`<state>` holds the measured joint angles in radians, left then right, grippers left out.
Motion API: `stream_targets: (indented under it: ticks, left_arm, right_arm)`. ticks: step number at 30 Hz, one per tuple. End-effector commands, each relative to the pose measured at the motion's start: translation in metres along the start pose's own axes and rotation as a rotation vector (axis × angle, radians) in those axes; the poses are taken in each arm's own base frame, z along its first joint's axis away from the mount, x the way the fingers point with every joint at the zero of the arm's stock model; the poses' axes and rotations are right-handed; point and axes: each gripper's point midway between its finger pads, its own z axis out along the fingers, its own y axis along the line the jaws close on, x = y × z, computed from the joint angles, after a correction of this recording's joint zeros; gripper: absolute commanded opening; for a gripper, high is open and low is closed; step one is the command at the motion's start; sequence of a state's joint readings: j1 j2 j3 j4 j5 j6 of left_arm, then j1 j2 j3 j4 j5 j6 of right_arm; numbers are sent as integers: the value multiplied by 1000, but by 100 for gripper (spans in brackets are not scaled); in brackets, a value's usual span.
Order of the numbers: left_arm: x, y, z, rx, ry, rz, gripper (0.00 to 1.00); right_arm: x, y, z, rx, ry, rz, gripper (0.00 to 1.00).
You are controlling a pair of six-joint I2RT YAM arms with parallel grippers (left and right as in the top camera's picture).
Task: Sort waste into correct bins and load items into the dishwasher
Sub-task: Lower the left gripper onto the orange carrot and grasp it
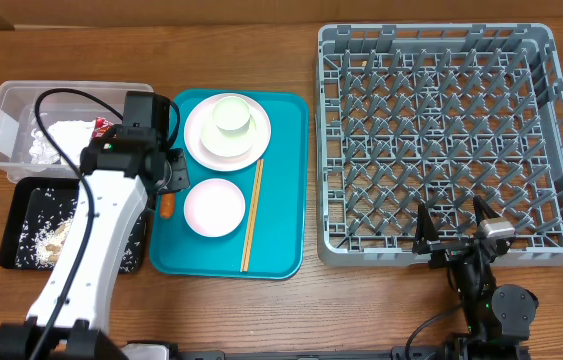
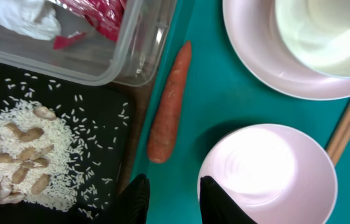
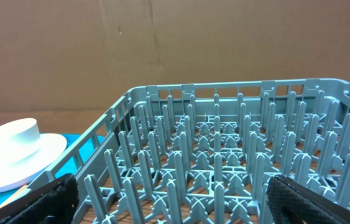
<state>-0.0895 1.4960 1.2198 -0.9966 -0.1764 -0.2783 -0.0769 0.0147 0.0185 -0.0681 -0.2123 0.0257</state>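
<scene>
Jaws of the left gripper stood at a narrow gap with nothing between them, hovering at the 9 o'clock edge of the teal tray, while those of the right gripper were spread wide and empty at the 6 o'clock wall of the dish rack. Seen from the left wrist, the carrot lay on the teal tray at about 12 o'clock from the jaws, its thick end nearest them and its thin tip beside the clear tub. The pink bowl sat at 2 o'clock, its rim just beside the right-hand finger. The black tray, at 10 o'clock, held the rice and peanuts; the tub held the napkin and the red wrapper. The carrot looked to be the last waste left to sort, and probably belonged with the food scraps. The risks lay in the approach: so slim a gap might come down on top of the carrot instead of around it, and a round, tapered thing pinched near its end could roll or squirt free. A finger could also catch the bowl's rim and shove it into the chopsticks or the plate.
</scene>
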Motion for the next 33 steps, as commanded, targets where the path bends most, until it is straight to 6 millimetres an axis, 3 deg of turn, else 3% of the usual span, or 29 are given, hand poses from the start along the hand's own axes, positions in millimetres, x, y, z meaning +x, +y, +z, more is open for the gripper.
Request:
stream_targets:
  ticks: [1, 10, 14, 20, 33]
  left_arm:
    - [9, 4, 25, -41, 80, 17, 29]
    - [24, 22, 65, -116, 219, 0, 24]
    - [25, 25, 67, -121, 226, -11, 26]
    - [19, 24, 71, -115, 206, -4, 38]
    - [14, 21, 81, -107, 195, 42, 38]
  right_arm:
    - [1, -1, 0, 4, -7, 3, 100]
    - [1, -1, 0, 4, -7, 3, 100]
    - [1, -1, 0, 4, -7, 3, 100]
    - [1, -1, 0, 4, -7, 3, 100]
    - [1, -1, 0, 4, -7, 3, 100]
